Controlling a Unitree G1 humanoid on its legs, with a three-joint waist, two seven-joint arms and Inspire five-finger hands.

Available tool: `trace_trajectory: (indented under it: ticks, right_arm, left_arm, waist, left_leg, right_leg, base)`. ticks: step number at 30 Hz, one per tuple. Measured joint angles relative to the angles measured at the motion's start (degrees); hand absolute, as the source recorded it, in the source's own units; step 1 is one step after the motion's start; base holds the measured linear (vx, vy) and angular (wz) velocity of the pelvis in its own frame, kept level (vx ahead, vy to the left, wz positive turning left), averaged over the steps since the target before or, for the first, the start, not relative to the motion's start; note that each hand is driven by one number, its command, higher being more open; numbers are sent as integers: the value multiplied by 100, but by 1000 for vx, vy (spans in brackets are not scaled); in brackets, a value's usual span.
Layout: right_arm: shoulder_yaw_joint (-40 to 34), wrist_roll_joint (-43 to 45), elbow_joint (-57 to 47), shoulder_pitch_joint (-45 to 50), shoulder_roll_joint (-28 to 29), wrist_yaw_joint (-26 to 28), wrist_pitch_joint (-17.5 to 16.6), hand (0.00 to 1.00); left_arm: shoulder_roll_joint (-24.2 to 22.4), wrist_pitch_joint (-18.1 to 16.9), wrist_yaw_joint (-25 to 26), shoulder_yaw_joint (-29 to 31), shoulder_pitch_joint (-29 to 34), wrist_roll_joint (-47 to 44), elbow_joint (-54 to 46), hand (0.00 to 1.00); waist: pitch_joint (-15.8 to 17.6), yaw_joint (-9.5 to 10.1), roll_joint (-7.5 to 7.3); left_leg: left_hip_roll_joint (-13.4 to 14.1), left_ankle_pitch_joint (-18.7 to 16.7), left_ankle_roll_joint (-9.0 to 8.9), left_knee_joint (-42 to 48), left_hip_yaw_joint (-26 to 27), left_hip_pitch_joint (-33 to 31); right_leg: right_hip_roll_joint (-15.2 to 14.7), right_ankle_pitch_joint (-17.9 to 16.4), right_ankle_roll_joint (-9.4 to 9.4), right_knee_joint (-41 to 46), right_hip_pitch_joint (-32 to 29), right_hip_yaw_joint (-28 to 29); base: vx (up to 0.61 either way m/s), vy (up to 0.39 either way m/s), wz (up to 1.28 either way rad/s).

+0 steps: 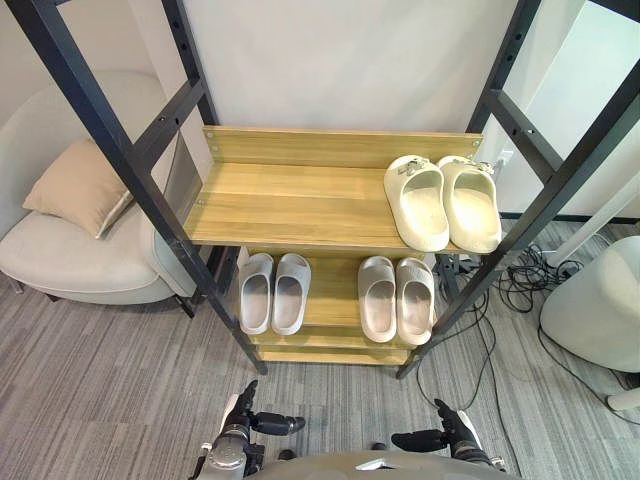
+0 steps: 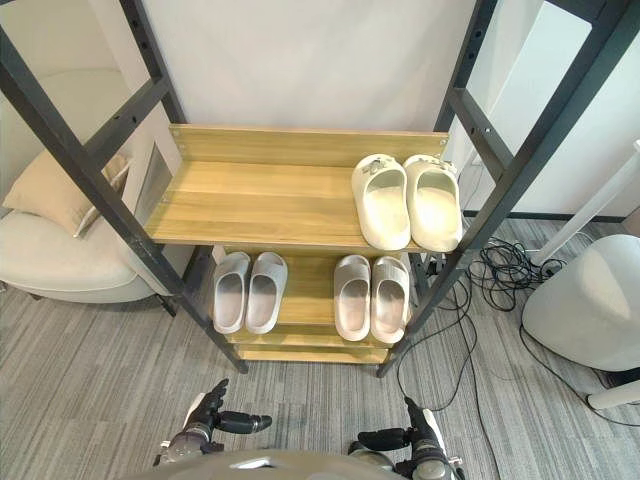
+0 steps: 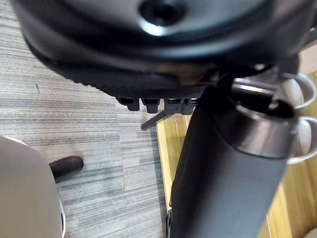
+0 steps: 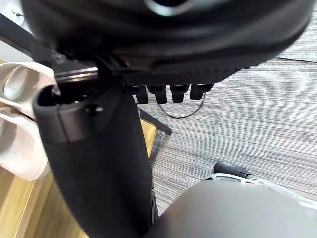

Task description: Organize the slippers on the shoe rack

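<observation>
**Square the Rows Before Reaching**

Left eye view: on the shoe rack (image 1: pixel 280 205), a cream pair (image 1: pixel 443 200) of slippers at the right of the upper shelf, heels at the front edge. Below, a left grey pair (image 1: pixel 272 292) and a right grey pair (image 1: pixel 396 298), each set side by side. Low down and well apart from the rack, left hand (image 1: pixel 248 424) and right hand (image 1: pixel 448 435), both empty, fingers loose.

Right eye view: same layout. Judging by it, little left but squaring up. Begin with the cream pair, nudging it back with flat fingers rather than pinching.

Left wrist view: relaxed fingers (image 3: pixel 153 103), gripping nothing. Rise well above the lower shelf before going in.

Right wrist view: likewise unclenched and unloaded. Keep clear of the dark frame post (image 1: pixel 560 192) on the way to the upper shelf.
</observation>
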Motion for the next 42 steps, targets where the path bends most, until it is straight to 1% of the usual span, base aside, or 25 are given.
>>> trace_trajectory:
  ticks: [5,10,13,14,16,17,18,19,20,21,22,23,26,28,29,30,31,32,33,34,35,36,38,39,42]
  right_arm:
    - [-105,14,49,-90,3,-11,0,100]
    - [-104,134,241,-282,-14,-33,0,100]
    - [-94,216,252,-531,-39,-49,12,100]
    - [-88,223,246,-624,-22,-55,11,100]
    - [-88,232,233,-630,-22,-41,9,100]
    - [-92,273,241,-596,-9,-44,9,100]
    - [-87,283,245,-582,-9,-45,6,100]
    - [-83,287,244,-579,-9,-43,-19,100]
    - [-33,365,236,-644,29,-48,-45,100]
    - [-4,416,233,-689,66,-50,-56,100]
    - [40,443,228,-827,136,-54,-74,100]
    - [52,444,227,-937,133,-58,-82,100]
    - [155,451,222,-966,95,-58,-47,100]
    - [116,451,222,-970,128,-144,-48,100]
    - [14,448,193,-992,178,-186,-56,100]
    - [-3,449,194,-1000,173,-206,-55,100]
    - [-54,445,193,-1005,150,-233,-54,100]
    - [-106,446,196,-998,136,-234,-37,100]
    - [-106,445,197,-990,133,-235,-34,100]
    - [-103,445,199,-964,130,-226,-32,100]
    - [-103,444,199,-962,142,-212,-32,100]
    - [-130,450,197,-947,189,-182,-28,100]
    - [-228,443,183,-957,225,-162,-29,100]
    - [-272,442,178,-954,219,-159,-29,100]
    - [-461,443,117,-914,341,-138,-23,100]
  left_arm:
    - [-233,-4,186,475,-38,5,265,100]
    - [-307,-21,220,600,-122,1,348,100]
    - [-334,-22,229,701,-323,1,377,100]
    - [-293,-21,235,701,-423,1,373,100]
    - [-298,-22,233,701,-466,2,367,100]
    - [-272,-22,237,700,-465,-1,361,100]
    - [-262,-22,246,701,-458,-1,359,100]
    - [-247,-22,268,703,-459,-3,351,100]
    - [-225,-27,307,706,-476,-11,333,100]
    - [-222,-28,319,706,-494,-12,326,100]
    - [-252,-29,337,697,-553,-9,328,100]
    - [-377,-11,346,689,-650,-9,395,100]
    - [-529,-28,351,522,-664,-42,395,100]
    - [-509,-34,355,466,-679,-46,396,100]
    - [-468,-72,352,449,-719,-44,400,100]
    - [-459,-86,351,447,-725,-43,401,100]
    - [-452,-112,357,453,-736,-41,402,100]
    - [-451,-136,365,452,-737,-34,416,100]
    - [-452,-143,365,451,-736,-33,427,100]
    - [-468,-151,375,450,-720,-30,468,100]
    - [-478,-146,378,449,-717,-26,490,100]
    - [-491,-146,368,433,-729,24,560,100]
    - [-569,-138,348,356,-745,125,601,100]
    - [-632,-141,329,181,-771,179,599,100]
    - [-638,-128,254,10,-783,258,597,100]
  waist:
    - [53,26,69]
    - [157,86,110]
    - [424,156,82]
    - [508,173,27]
    - [538,178,-29]
    - [531,192,-56]
    - [529,215,-54]
    - [527,268,-53]
    - [501,305,-87]
    - [481,311,-122]
    - [489,355,-97]
    - [604,353,207]
    - [685,427,601]
    - [726,432,564]
    - [763,421,488]
    - [761,421,491]
    - [800,420,420]
    - [805,414,411]
    - [804,412,413]
    - [787,411,440]
    - [781,399,450]
    - [777,333,457]
    - [747,225,480]
    - [705,172,539]
    - [646,120,476]
  left_leg:
    - [-14,-21,21,1,174,70]
    - [4,-25,24,9,329,79]
    - [42,-75,93,302,422,-144]
    - [74,-190,222,740,317,-497]
    - [39,-240,274,1006,207,-755]
    - [12,-238,285,1138,52,-854]
    - [12,-231,288,1208,-44,-915]
    - [7,-195,266,1294,-128,-1029]
    - [-22,-64,217,1375,-239,-1284]
    - [-39,6,190,1402,-270,-1388]
    - [-33,193,122,1396,-368,-1670]
    - [122,409,60,1291,-544,-1815]
    - [423,619,-206,848,-923,-1857]
    - [499,391,-524,557,-815,-1779]
    - [552,387,-483,629,-424,-1850]
    - [549,378,-469,771,-326,-1886]
    - [513,324,-393,1275,-216,-1943]
    - [477,146,-270,1811,-213,-1934]
    - [479,81,-258,1956,-203,-1905]
    - [589,-311,-226,2514,-51,-1725]
    - [698,-523,-214,2755,123,-1591]
    - [952,-776,-167,2978,539,-1255]
    - [1213,-796,-160,2779,1131,-747]
    - [1256,-664,-292,2182,1447,-464]
    - [991,-653,-358,1423,1490,-410]
  right_leg:
    - [18,8,7,19,-21,188]
    - [35,10,-9,171,-164,352]
    - [-32,-269,-53,1194,-779,451]
    - [-112,-315,-22,1550,-1052,445]
    - [-317,-1082,-52,2660,-1315,404]
    - [-380,-1514,61,3654,-1364,398]
    - [-354,-1663,95,3976,-1296,403]
    - [-305,-1805,141,4166,-1171,443]
    - [-222,-2059,168,3971,-1001,601]
    - [-180,-2152,126,3746,-985,693]
    - [-67,-2329,-147,3157,-972,710]
    - [177,-2100,-283,2827,-929,548]
    - [613,-1675,-519,2168,-680,83]
    - [627,-1507,-620,1942,-579,-229]
    - [523,-1406,-729,1849,-608,-508]
    - [474,-1380,-769,1841,-642,-585]
    - [335,-1319,-798,1824,-725,-750]
    - [209,-1218,-793,1752,-757,-909]
    - [185,-1187,-790,1728,-760,-952]
    - [130,-1039,-770,1576,-751,-1137]
    - [111,-998,-749,1528,-752,-1245]
    - [43,-957,-690,1522,-742,-1490]
    - [-83,-890,-584,1534,-736,-1922]
    - [-181,-817,-463,1522,-734,-2270]
    - [-230,-552,-245,1178,-604,-2787]
  base:
    - [-5,2,-17]
    - [-28,-2,-21]
    - [-74,-8,-17]
    - [-190,-42,22]
    - [-150,-84,47]
    - [-68,-121,60]
    - [-100,-168,60]
    - [-145,-183,50]
    - [-167,-187,42]
    - [-189,-211,41]
    - [-223,-238,38]
    - [-294,-260,42]
    - [-285,-173,61]
    - [-253,-141,91]
    - [-176,-93,83]
    - [-143,-68,94]
    - [-140,-44,80]
    - [-172,-37,73]
    - [-125,-3,71]
    - [-65,28,55]
    - [-85,123,94]
    - [-69,114,92]
    - [-59,195,135]
    - [-65,270,153]
    - [-85,292,119]
